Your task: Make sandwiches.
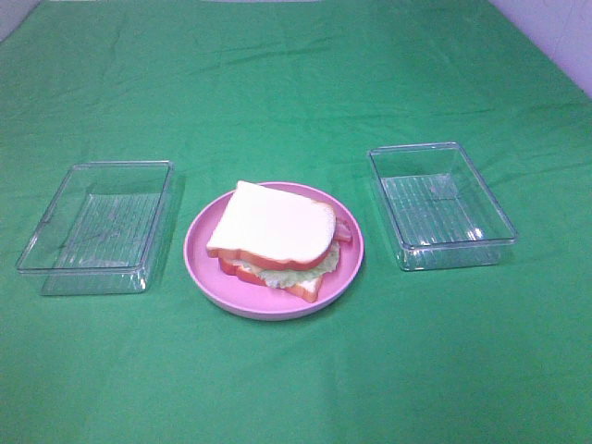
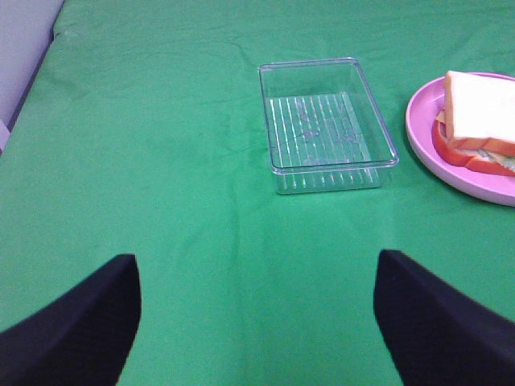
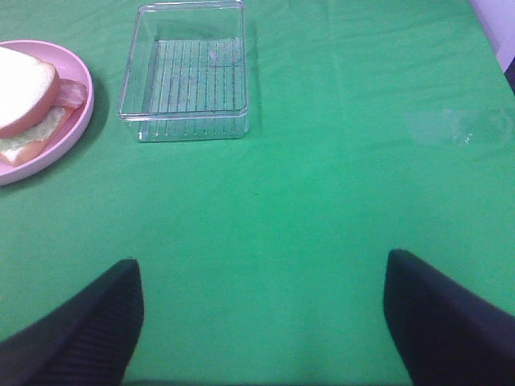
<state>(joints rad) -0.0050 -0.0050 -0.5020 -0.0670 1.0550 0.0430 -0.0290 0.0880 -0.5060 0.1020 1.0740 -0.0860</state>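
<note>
A toy sandwich [image 1: 274, 236] lies stacked on a round pink plate [image 1: 205, 268] at the middle of the green cloth: white bread with orange-brown crust on top, pale green lettuce and a pink-red bacon strip below. It also shows in the left wrist view [image 2: 480, 121] and the right wrist view [image 3: 30, 100]. Neither gripper shows in the exterior high view. My left gripper [image 2: 257, 322] is open and empty over bare cloth, well short of the plate. My right gripper [image 3: 261, 322] is open and empty over bare cloth.
An empty clear plastic box [image 1: 97, 226] stands left of the plate, also in the left wrist view [image 2: 325, 122]. A second empty clear box [image 1: 439, 203] stands right of it, also in the right wrist view [image 3: 188, 70]. Green cloth [image 1: 296, 388] covers the table.
</note>
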